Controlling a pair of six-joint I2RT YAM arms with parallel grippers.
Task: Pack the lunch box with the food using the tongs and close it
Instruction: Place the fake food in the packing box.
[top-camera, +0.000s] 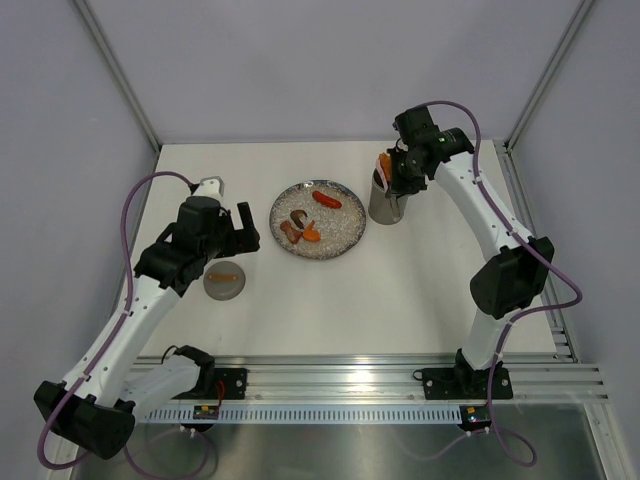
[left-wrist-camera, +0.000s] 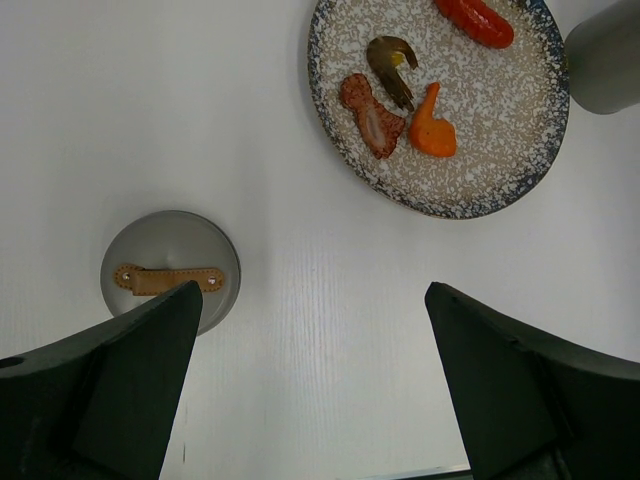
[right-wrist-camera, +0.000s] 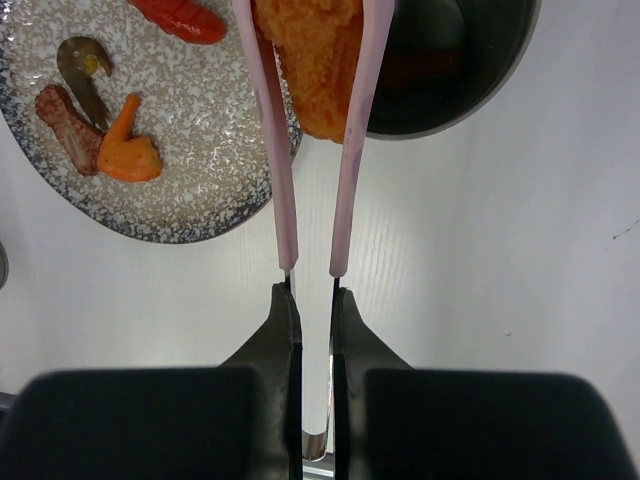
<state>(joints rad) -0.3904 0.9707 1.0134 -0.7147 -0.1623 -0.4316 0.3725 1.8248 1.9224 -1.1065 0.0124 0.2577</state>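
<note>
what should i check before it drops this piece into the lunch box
1. right gripper shut on the tongs: ok
2. tongs clamping the orange fried piece: ok
3. piece centred over the lunch box mouth: cannot tell; the right wrist view shows it by the rim nearest the plate
4. lunch box upright, lid off and lying on the table: ok
5. left gripper open and away from the lunch box: ok
</note>
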